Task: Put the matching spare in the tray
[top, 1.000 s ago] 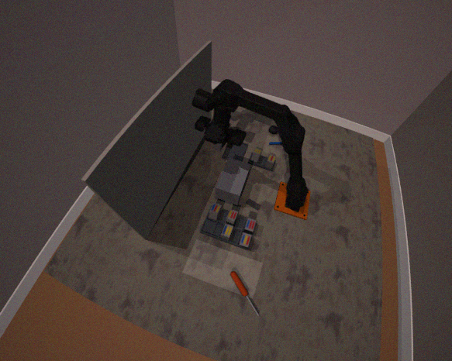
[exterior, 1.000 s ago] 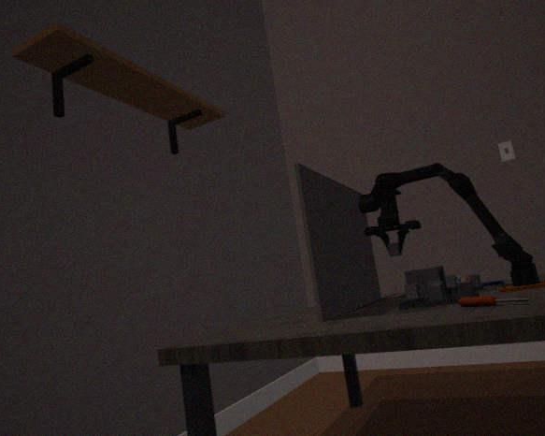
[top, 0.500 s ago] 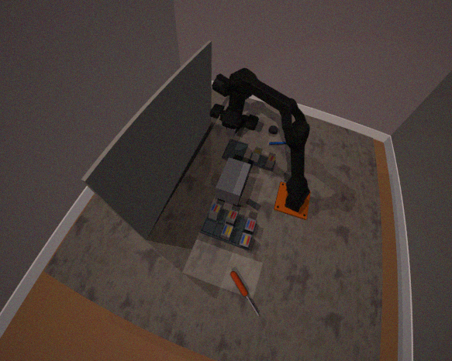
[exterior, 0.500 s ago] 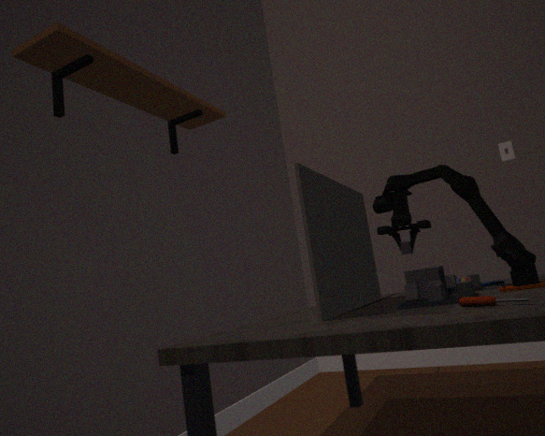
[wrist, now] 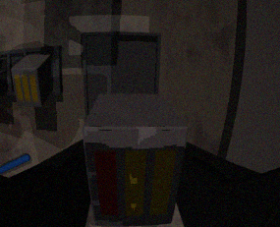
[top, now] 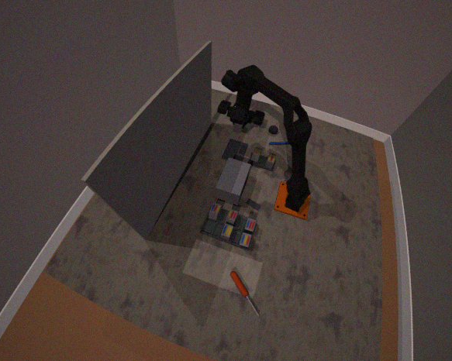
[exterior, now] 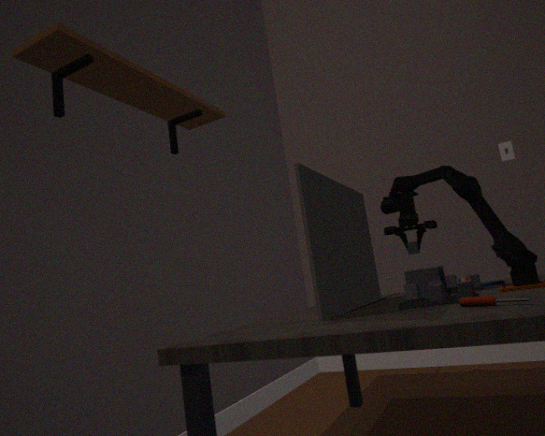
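Observation:
My gripper [top: 238, 125] [exterior: 412, 245] is shut on a grey block-shaped unit [exterior: 412, 250] [wrist: 136, 138]. In the wrist view the unit's near face shows one red and two yellow stripes. It hangs upright, high above the table. The flat dark tray [top: 229, 149] [wrist: 138, 70] lies below it, just ahead of the held unit in the wrist view, and nothing shows in its visible part. A larger grey housing [top: 232, 177] [exterior: 423, 280] stands beside the tray. I cannot make out a mounted unit or its back code.
A dark rack [top: 229, 229] holds several striped units. A smaller rack [top: 263, 162] beside the tray holds striped units, one with yellow stripes [wrist: 28, 87]. A tall panel [top: 156, 135] [exterior: 340, 243] stands alongside. A blue rod [top: 277, 142] [wrist: 13, 164], a black knob [top: 273, 129] and a screwdriver [top: 239, 283] [exterior: 477, 301] lie about.

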Action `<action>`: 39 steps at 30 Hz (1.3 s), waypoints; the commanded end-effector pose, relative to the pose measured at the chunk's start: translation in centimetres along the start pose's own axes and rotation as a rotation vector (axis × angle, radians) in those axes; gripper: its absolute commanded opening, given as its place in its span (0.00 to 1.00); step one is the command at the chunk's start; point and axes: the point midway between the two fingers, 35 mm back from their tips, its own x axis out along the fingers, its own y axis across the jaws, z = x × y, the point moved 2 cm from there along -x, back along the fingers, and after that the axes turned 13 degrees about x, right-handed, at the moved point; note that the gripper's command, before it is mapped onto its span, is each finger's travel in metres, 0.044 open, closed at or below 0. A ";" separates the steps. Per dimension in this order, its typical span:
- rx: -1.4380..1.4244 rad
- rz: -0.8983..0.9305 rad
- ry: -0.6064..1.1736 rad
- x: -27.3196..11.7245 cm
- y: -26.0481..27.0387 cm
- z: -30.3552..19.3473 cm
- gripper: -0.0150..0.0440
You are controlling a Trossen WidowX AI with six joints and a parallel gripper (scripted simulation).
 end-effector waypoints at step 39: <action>-0.006 0.012 -0.006 3.1 -0.6 -0.2 0.25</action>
